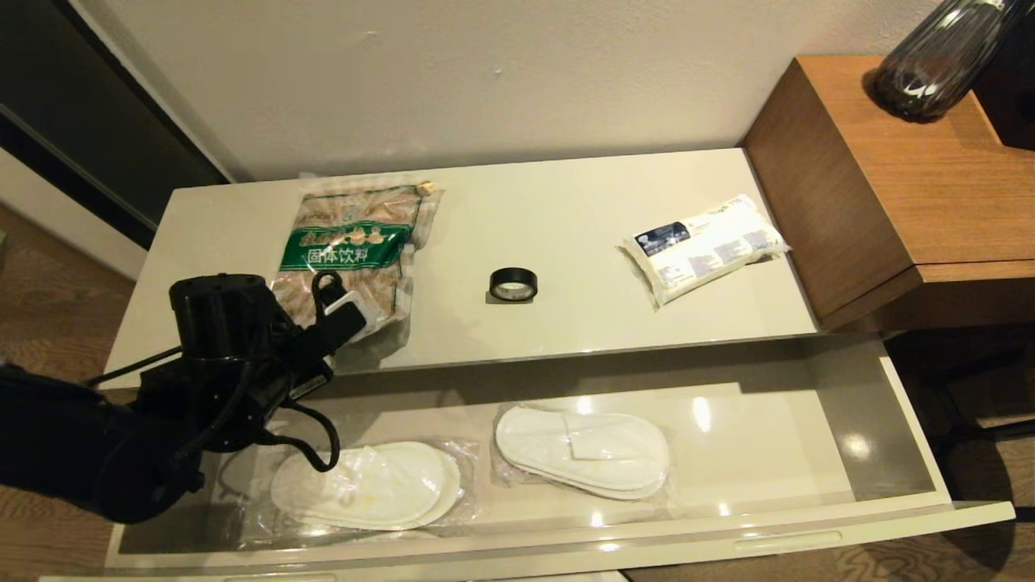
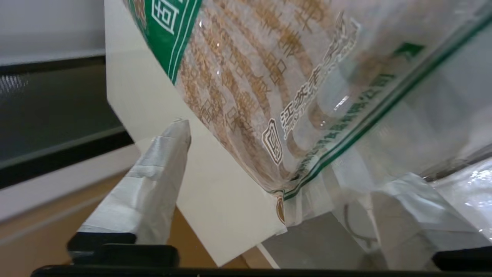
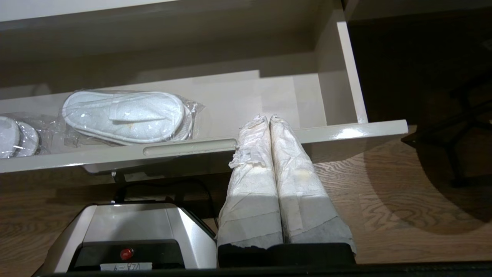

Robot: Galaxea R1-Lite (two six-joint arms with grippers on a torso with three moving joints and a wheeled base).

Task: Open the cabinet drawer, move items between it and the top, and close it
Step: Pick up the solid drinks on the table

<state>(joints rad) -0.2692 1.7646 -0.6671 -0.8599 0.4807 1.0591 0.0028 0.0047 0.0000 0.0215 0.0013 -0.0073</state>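
Note:
The brown-and-green snack bag [image 1: 356,242] lies flat on the left of the cabinet top [image 1: 606,210]. My left gripper [image 1: 344,311] stands open at the bag's near corner [image 2: 269,77], by the top's front edge. One taped finger [image 2: 169,154] is clear of the bag, while the other shows blurred through its clear plastic. The black tape roll [image 1: 513,284] sits mid-top and the tissue pack [image 1: 702,247] at the right. The drawer [image 1: 808,525] is pulled out, with two wrapped pairs of white slippers [image 1: 582,451] [image 1: 364,485] in it. My right gripper [image 3: 269,119] is shut and empty, low before the drawer front [image 3: 346,132].
A taller brown wooden side table [image 1: 906,186] with a dark glass vase [image 1: 938,61] stands right of the cabinet. The right part of the drawer floor [image 1: 808,436] is bare. The robot's silver base [image 3: 127,231] sits on the wood floor under the drawer front.

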